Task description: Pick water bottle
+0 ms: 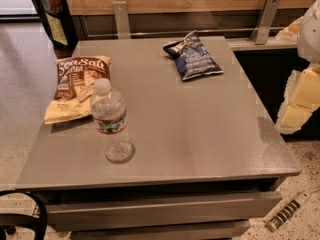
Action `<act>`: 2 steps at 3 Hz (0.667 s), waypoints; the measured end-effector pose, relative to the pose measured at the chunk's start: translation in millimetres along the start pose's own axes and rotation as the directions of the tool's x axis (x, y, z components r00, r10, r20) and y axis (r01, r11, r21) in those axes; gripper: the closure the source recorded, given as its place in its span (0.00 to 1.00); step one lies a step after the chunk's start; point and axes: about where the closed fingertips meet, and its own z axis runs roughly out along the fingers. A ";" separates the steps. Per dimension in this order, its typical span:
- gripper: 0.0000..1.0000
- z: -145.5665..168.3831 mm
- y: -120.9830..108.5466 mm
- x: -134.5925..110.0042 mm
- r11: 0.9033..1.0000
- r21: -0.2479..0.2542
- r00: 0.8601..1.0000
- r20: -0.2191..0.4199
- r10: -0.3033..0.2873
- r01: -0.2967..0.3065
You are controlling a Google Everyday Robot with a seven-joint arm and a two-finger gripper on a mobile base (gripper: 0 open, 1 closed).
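Camera view, water bottle (pixel 110 120) upright on table (pixel 200 129), gripper (pixel 299 103) far right

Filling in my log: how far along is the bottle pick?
Done: nothing yet. The bottle stands upright on the table, by the tan chip bag, unheld. In hand: the gripper is at the view's right edge, off the table's right side, well apart from the bottle. Left: reach over, grasp the bottle and lift it.
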 end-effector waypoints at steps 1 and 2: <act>0.00 -0.6 0.0 -0.6 1.000 0.002 1.000 0.002 0.000 0.000; 0.00 -2.0 5.1 -14.5 1.000 -0.006 0.997 0.076 -0.008 0.008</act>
